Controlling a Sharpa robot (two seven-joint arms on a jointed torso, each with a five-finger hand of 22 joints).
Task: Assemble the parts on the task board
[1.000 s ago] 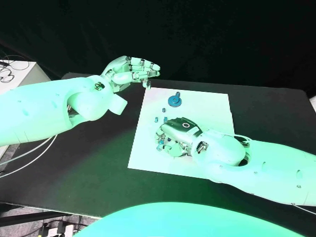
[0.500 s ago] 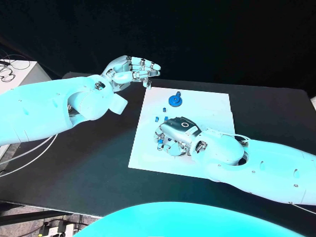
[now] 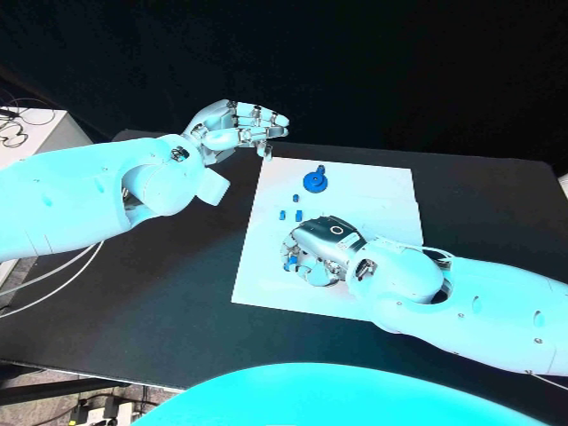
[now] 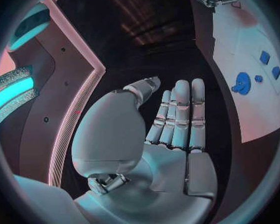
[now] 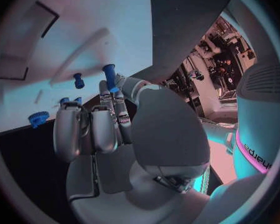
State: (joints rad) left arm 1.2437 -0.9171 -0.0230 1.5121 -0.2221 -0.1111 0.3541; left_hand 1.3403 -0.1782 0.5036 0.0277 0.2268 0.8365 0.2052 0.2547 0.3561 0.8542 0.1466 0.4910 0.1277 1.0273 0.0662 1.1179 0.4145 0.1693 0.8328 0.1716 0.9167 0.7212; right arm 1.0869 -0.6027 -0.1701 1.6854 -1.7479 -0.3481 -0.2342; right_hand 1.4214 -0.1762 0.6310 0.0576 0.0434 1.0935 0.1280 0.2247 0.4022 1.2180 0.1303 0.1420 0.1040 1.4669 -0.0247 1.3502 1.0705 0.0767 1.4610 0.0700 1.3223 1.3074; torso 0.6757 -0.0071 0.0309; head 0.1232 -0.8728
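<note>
On the black surface, the white board carries a round blue part at its far end and small pegs nearer, beside the right hand, fingers pinching an upright blue peg; the left hand hovers off the far-left corner, fingers loosely curled, empty.

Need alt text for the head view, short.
The right hand is held above the white task board and its small blue parts. The left hand hangs off the board's far-left corner, holding nothing, beside a round blue part.
</note>
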